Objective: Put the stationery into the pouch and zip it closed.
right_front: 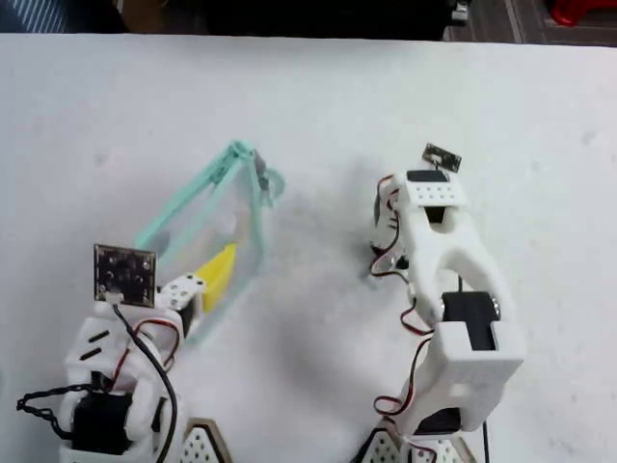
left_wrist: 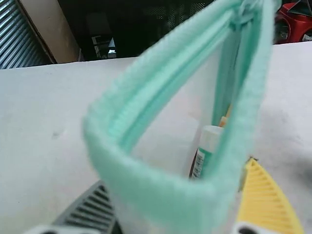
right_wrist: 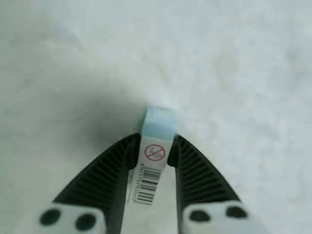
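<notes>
A clear pouch [right_front: 207, 231] with a mint-green zip edge lies open at the table's left. My left gripper [right_front: 205, 282], with one yellow finger [left_wrist: 265, 200] and one grey, is open around its near end, and the mouth [left_wrist: 161, 126] is wide. Inside stand a white tube with a green label [left_wrist: 204, 151] and something orange behind it. In the right wrist view my right gripper [right_wrist: 156, 139] is shut on a white stick with a pale blue end and a barcode [right_wrist: 157, 122], just above the table. My right arm [right_front: 439, 251] stands to the right of the pouch.
The white table [right_front: 318, 106] spreads bare behind and between the arms. Its far edge runs along the top of the high view, with a dark room beyond. Both arm bases [right_front: 202, 446] sit at the near edge.
</notes>
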You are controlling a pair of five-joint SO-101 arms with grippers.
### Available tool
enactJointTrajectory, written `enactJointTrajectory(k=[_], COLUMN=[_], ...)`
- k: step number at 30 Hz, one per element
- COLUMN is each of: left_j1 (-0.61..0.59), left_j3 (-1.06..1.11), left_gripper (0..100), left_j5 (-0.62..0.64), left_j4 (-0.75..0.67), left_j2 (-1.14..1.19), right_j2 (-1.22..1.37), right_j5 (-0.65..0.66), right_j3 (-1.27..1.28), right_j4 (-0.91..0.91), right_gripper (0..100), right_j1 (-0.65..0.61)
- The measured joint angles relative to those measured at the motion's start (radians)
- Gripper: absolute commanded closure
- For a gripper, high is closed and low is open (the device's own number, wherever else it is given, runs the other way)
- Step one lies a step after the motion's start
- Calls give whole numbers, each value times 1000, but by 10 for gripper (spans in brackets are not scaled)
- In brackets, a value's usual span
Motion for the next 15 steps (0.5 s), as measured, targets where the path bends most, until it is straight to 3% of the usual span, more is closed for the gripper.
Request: enactJointTrajectory(k=[6, 15], left_j1=[0, 2], left_j3=[0, 0], left_gripper=[676, 674], left_j5=[0, 0], left_j4=[0, 0], left_j2=[0, 0], right_j2=[-32, -350], right_j5=[2, 0], right_j3=[-40, -164], right_j4=[37, 186], right_gripper=[982, 981], right_j1=[0, 0])
